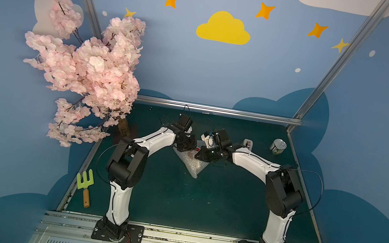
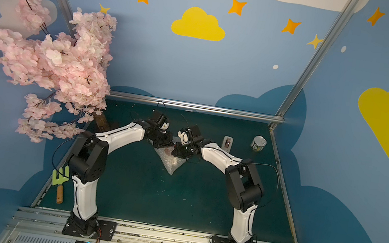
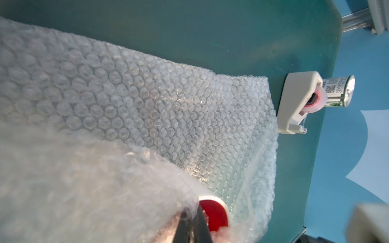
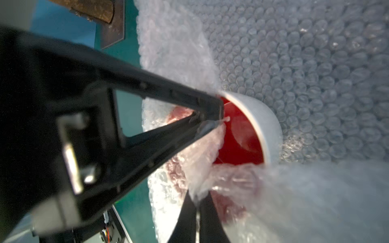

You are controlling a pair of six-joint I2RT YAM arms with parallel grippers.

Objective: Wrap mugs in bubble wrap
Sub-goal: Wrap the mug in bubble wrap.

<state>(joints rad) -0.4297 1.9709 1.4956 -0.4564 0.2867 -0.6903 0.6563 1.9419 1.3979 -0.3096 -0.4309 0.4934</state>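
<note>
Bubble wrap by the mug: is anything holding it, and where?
The left end effector and right end effector each pinch the bubble wrap at bunched folds by the mouth of the mug.

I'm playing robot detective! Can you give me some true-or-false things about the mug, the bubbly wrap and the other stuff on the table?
1. The mug is red inside. True.
2. The silver can is wrapped up. False: it sits bare near the tape dispenser.
3. The left gripper and the right gripper both pinch the bubble wrap. True.
4. The green garden fork lies on the bubble wrap. False: it lies at the edge of the table, away from the wrap.
5. The mug is fully covered. False: its red mouth shows.
</note>
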